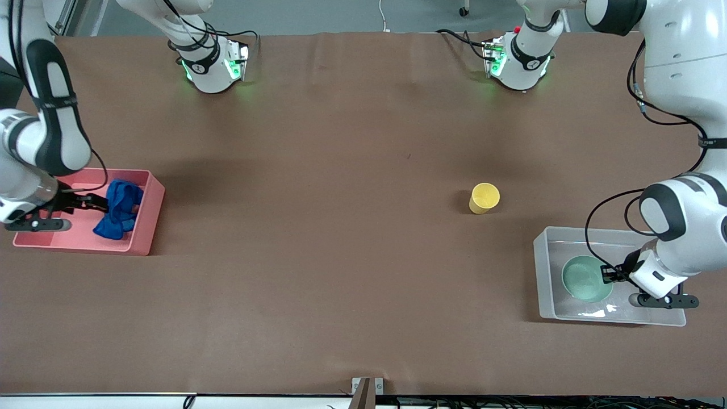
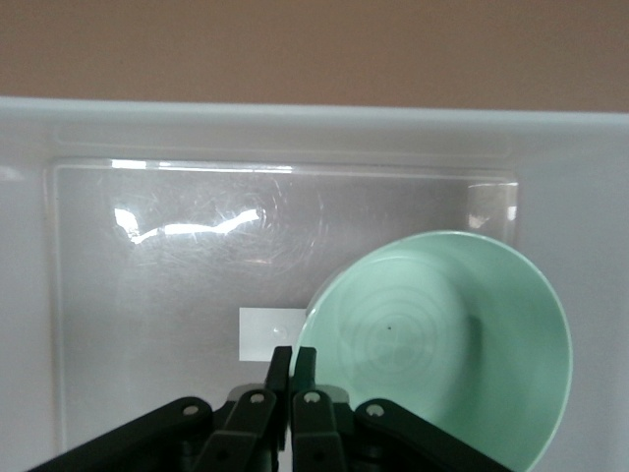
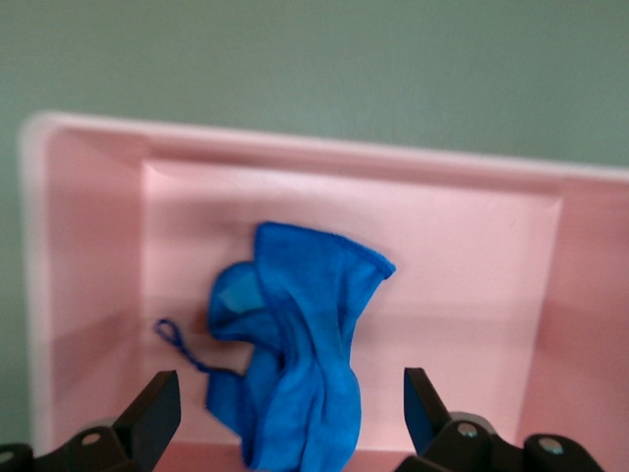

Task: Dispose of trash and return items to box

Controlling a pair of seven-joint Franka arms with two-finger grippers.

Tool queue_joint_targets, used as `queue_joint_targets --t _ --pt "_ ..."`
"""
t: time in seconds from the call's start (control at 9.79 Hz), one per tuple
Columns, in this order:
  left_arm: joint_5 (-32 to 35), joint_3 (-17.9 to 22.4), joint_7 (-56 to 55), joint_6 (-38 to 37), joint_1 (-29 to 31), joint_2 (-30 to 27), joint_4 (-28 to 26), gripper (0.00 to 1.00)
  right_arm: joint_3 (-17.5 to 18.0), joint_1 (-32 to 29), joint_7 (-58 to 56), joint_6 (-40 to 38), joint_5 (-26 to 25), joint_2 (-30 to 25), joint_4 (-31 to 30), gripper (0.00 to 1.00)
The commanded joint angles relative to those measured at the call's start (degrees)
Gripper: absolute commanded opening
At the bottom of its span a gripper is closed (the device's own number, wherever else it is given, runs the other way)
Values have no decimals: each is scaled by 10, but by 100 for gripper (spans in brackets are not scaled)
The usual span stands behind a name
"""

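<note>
The royal-blue fabric trash (image 1: 119, 210) lies crumpled in the pink bin (image 1: 142, 238), its thin string showing in the right wrist view (image 3: 305, 344). My right gripper (image 1: 97, 203) is open just over the fabric and the pink bin (image 3: 472, 226), a finger on each side (image 3: 290, 393). The mint-green bowl (image 1: 582, 278) is in the clear box (image 1: 545, 272). My left gripper (image 1: 606, 275) is shut on the bowl's rim (image 2: 293, 356); the bowl (image 2: 442, 344) is held above the white label (image 2: 257, 332) on the box floor (image 2: 147, 275). The yellow cup (image 1: 484, 198) stands upright on the table.
The pink bin stands at the right arm's end of the table, the clear box at the left arm's end. The cup is farther from the front camera than the box. Brown table surface (image 1: 318, 227) spans between the two bins.
</note>
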Motion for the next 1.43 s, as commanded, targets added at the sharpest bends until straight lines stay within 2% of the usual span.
queue_joint_targets --t 0.0,0.2,0.31,0.41,0.51,0.61,0.82,0.92,1.12,1.33 --pt "-10 4 14 14 -4 36 6 3 39 1 87 -187 2 -48 110 100" --pt "-10 4 15 29 -3 37 -19 4 82 1 200 -282 2 -71 186 100" --pt "-10 4 16 33 -3 37 -30 10 99 0 239 -318 4 -91 210 100" --pt "-10 4 18 33 -4 35 -32 33 111 1 260 -358 6 -114 236 100" --pt "-10 4 18 33 -5 30 -37 82 116 0 269 -399 6 -130 266 100" --pt "-7 5 27 26 -5 -1 -43 98 116 0 269 -440 6 -133 305 100" --pt "-2 4 24 4 -9 -97 -77 100 119 0 257 -461 1 -133 319 100" --pt "3 3 23 -44 -11 -141 -77 100 119 3 257 -460 1 -133 320 100" --pt "78 -11 16 -130 -12 -246 -99 100 127 5 257 -460 0 -133 320 100" --pt "83 -45 -32 -224 -12 -335 -102 100 126 2 243 -458 0 -133 321 100"
